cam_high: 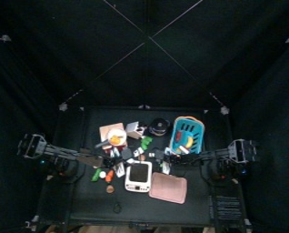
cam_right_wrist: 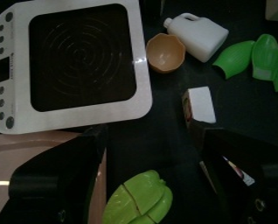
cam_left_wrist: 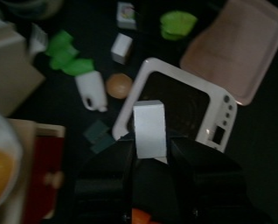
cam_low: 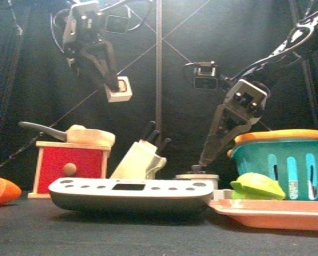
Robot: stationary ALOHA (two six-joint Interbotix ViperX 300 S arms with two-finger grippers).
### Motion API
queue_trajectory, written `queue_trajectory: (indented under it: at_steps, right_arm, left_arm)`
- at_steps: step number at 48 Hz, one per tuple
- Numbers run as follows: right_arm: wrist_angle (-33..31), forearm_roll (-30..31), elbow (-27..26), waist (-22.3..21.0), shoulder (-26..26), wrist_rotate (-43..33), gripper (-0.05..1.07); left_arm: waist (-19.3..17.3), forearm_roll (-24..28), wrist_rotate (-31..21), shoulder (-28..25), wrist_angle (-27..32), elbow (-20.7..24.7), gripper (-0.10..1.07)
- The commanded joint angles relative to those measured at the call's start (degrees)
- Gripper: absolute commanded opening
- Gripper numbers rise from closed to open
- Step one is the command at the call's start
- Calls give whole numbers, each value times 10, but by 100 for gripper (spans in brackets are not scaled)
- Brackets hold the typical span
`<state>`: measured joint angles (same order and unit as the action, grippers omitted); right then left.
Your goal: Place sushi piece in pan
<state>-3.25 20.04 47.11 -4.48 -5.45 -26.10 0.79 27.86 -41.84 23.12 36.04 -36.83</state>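
The left gripper hangs high over the table, pinching the sushi piece (a white block with an orange end). This looks like the carrying step; next it must find the pan. The right gripper hovers spread, empty.

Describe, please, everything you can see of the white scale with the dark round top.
The white scale is a flat, rounded-corner slab, plastic-looking, with a dark square top ringed in concentric circles and a strip of buttons and a small display along one edge. It lies flat on the black table, beside the pink tray. Neither gripper touches it.
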Motion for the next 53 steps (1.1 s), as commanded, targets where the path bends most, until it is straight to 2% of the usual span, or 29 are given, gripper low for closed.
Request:
queue_trajectory:
  at_steps: [1,11,22,44,53]
  right_arm:
    - [2,1,-7,0,-13,1,103]
    - [2,1,-6,0,-11,2,103]
    - [2,1,-9,-2,-5,4,103]
    - [2,1,-11,-2,-3,5,103]
    - [3,2,-11,-4,-1,5,103]
  left_arm:
    - [-53,22,3,26,-2,-11,47]
    - [-154,33,1,45,-3,-35,47]
    - [-207,34,3,36,-14,-47,47]
    - [-225,33,2,27,-25,-77,48]
    - [-225,25,2,24,-31,-79,60]
